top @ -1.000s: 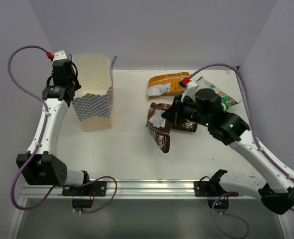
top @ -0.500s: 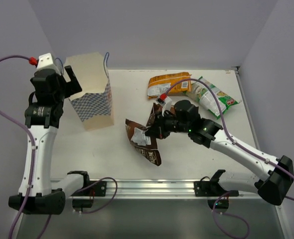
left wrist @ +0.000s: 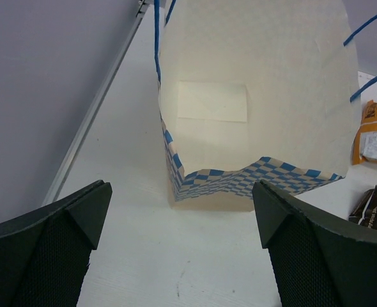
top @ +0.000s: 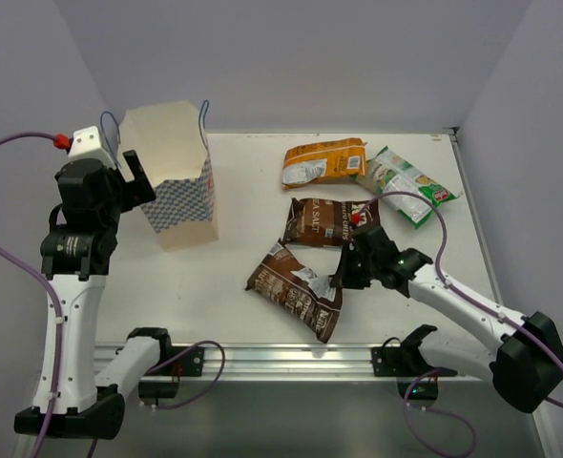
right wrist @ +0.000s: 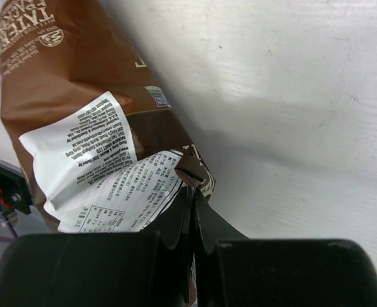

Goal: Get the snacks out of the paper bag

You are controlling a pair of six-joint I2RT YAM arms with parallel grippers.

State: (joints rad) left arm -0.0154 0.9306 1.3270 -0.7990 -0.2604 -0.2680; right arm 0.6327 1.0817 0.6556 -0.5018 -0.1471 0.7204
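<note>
Your right pincer [top: 346,275] was pinched shut on a corner of the dark brown crinkly chip packet [top: 296,291], which lay on the white counter [top: 224,277], well apart from the cream checkered paper bag [top: 181,181]. Your left pincer [top: 136,181] gaped empty, facing that bag. Risk: the thin corner grip could've slipped or torn the film.

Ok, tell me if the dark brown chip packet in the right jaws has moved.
Yes: the dark brown crinkly chip packet slid toward the near metal rail, away from the orange packet.
</note>
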